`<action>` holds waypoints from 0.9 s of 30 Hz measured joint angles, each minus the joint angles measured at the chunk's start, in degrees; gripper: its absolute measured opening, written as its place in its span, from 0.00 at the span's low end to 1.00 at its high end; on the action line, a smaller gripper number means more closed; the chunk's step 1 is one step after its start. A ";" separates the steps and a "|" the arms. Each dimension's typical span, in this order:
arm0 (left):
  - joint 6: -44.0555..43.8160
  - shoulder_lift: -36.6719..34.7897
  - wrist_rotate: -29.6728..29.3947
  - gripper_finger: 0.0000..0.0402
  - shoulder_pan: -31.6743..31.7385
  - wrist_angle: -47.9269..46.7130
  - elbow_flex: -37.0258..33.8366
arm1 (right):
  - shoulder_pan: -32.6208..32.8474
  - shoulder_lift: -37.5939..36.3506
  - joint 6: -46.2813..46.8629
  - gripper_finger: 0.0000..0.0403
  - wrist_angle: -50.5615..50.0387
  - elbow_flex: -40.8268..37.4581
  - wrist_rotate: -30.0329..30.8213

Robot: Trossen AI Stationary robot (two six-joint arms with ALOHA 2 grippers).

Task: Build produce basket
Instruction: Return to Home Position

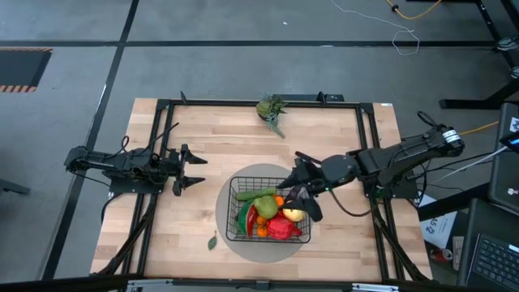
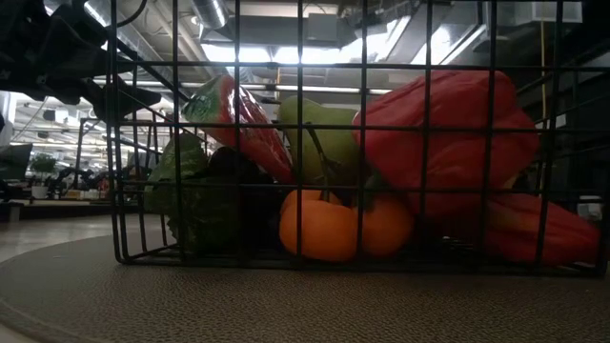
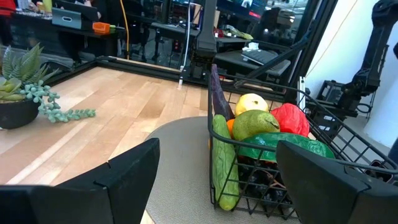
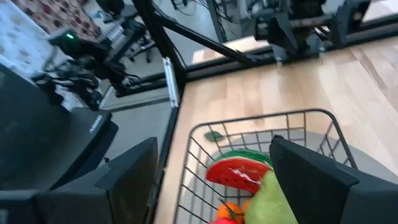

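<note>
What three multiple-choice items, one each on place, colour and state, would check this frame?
1. The basket stands: A on the grey round mat; B on bare wood; C on the floor.
2. The pepper in the basket is: A yellow; B red; C blue.
3. The left gripper, out left of the mat, and the right gripper, above the basket's right side, are: A both shut on produce; B one open, one shut; C both open and empty.
Key: 1 A, the mat rings the basket in the high view; 2 B, it shows red in the high and low views; 3 C, each wrist view shows spread fingers holding nothing.
</note>
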 joint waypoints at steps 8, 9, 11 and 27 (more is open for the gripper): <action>0.00 0.00 0.00 0.79 0.00 0.01 0.00 | 1.20 -6.02 0.29 0.76 0.13 0.02 0.03; 0.00 -0.01 0.00 0.79 -0.01 0.01 0.00 | 1.38 -6.92 0.92 0.76 0.28 0.03 0.03; 0.00 -0.01 0.00 0.79 -0.02 0.00 0.00 | 1.77 -8.69 1.40 0.76 -0.48 0.10 0.07; 0.00 -0.01 0.00 0.79 0.00 0.00 0.00 | -3.10 -33.27 -18.53 0.76 29.66 -28.24 -3.03</action>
